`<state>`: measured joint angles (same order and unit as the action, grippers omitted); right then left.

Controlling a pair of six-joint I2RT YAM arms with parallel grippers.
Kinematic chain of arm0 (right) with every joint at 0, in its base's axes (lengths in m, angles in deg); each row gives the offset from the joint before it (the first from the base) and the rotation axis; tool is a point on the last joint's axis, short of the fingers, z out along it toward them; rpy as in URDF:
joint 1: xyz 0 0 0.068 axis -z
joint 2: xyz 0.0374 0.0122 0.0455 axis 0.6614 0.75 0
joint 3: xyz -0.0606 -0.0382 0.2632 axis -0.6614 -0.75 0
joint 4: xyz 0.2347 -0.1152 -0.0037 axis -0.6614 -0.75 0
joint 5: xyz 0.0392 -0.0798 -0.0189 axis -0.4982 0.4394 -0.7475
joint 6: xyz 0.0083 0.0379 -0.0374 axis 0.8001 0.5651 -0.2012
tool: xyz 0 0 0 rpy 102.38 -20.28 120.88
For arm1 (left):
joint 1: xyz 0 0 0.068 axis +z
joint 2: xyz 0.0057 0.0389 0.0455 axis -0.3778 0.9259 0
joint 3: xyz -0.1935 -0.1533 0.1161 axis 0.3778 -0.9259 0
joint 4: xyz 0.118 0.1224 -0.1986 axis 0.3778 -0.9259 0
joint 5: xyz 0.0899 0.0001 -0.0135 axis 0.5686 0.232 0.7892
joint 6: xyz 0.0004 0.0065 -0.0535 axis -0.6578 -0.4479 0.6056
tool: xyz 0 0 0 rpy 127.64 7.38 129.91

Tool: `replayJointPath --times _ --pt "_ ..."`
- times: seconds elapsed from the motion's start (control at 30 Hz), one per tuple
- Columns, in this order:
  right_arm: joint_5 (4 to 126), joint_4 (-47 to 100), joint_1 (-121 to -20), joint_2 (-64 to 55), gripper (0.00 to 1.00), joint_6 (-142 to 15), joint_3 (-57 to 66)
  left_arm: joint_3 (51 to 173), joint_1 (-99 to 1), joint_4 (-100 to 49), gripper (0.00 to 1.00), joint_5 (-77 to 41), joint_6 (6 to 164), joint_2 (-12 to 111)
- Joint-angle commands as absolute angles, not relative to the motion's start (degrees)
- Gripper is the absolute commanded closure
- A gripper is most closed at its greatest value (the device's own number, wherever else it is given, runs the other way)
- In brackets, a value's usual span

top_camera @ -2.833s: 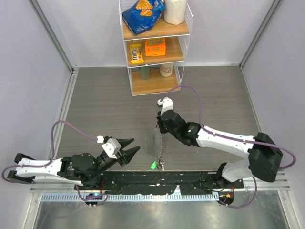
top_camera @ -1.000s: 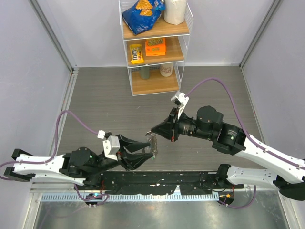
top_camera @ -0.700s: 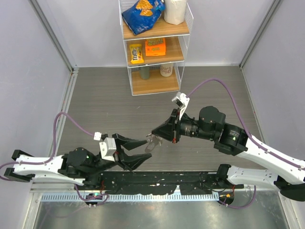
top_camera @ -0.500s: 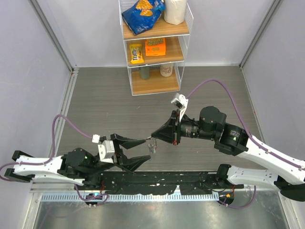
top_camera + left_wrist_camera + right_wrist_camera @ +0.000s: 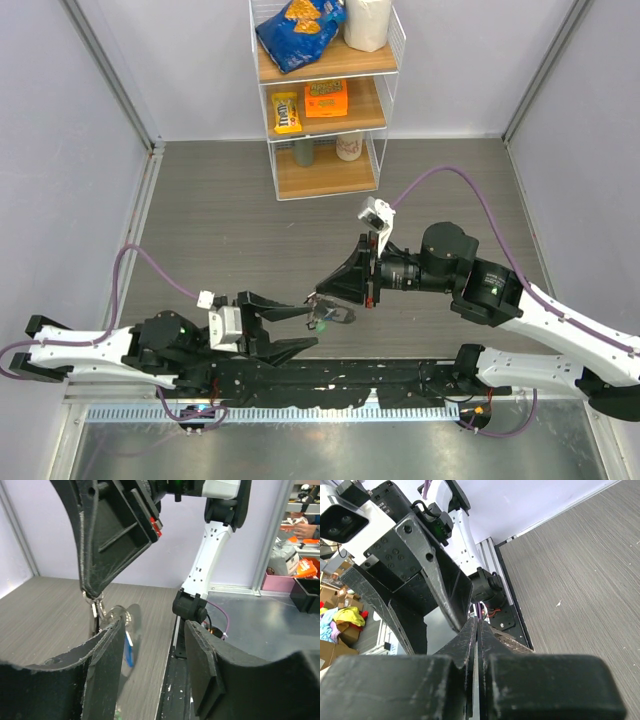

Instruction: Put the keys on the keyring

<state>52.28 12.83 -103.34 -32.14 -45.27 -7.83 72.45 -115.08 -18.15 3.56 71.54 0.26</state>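
Keyring (image 5: pixel 336 315) hangs clear of the surface (image 5: pixel 220 220), pinched at its top by the right gripper (image 5: pixel 318 298). That gripper's fingers are pressed fully together in its wrist view, and the loop, chain and blue tag (image 5: pixel 128 647) dangle just below their tips. The keys cannot be picked out within the small silver cluster, so I cannot tell whether either is threaded yet. The left gripper (image 5: pixel 313 326) is spread wide and holds nothing. Its two fingers (image 5: pixel 105 680) reach up on either side of the dangling bundle, one of them very near it.

The risk, as I judge it, is that a thin fingertip pinch is all that carries a loose thing free to swing. If the left gripper closes off-centre or nudges the chain, the bundle could twist, slip out and drop to the surface beneath. It might also clamp the tag rather than the loop.
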Motion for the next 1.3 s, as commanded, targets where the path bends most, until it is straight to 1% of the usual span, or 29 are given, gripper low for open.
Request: replayJointPath --times 0.0,0.07,0.17,0.53,0.9,1.27 --pt "52.42 17.09 -103.81 -33.23 0.94 -46.2 -5.09 72.57 -115.01 -14.99 0.46 0.11 72.81 0.98" --pt "52.68 16.91 -103.81 -32.97 0.95 -46.38 -5.09 72.4 -115.01 -14.9 0.49 -0.33 72.99 0.89" --pt "53.04 17.09 -103.9 -32.79 0.94 -46.29 -5.0 72.39 -114.93 -14.9 0.49 -0.08 72.99 1.06" --pt "51.28 17.62 -105.21 -32.7 0.94 -46.38 -4.83 72.66 -115.01 -15.34 0.43 5.72 69.57 1.42" --pt "49.35 18.14 -106.36 -32.97 0.94 -46.82 -4.83 72.83 -114.92 -16.04 0.42 7.75 67.19 -0.16" --pt "49.43 17.97 -107.85 -32.44 0.95 -47.35 -4.39 72.83 -114.92 -15.51 0.42 7.14 67.19 -0.34"
